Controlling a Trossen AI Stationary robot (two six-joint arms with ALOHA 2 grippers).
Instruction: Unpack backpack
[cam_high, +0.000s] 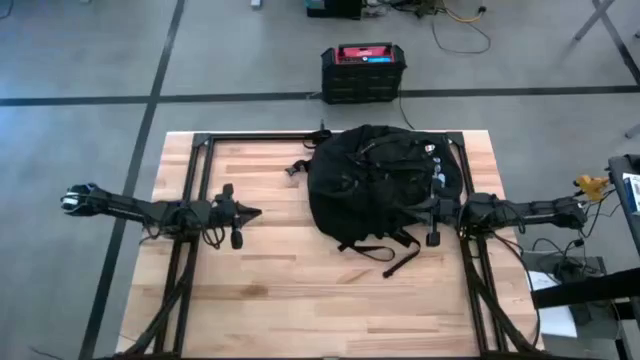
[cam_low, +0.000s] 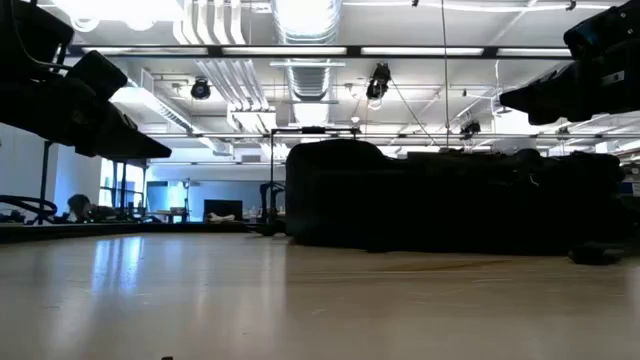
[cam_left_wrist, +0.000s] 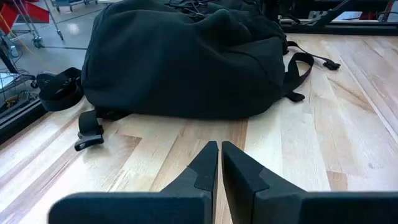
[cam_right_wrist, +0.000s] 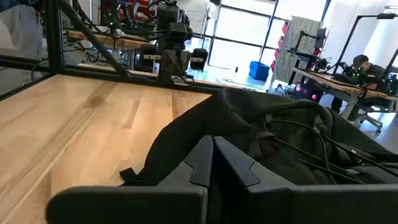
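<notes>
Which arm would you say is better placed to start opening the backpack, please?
Probably the right: its hand sits at the backpack edge, while the left hand waits apart on bare table.

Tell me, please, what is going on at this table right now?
A two-armed robot is set up to unpack the black backpack, which lies on the wooden table. Nothing has been taken out yet. The right tool sits at the backpack's right edge, fingers shut, above the fabric. The left tool waits apart on the backpack's left side, fingers also shut. A loose strap trails onto the table.
</notes>
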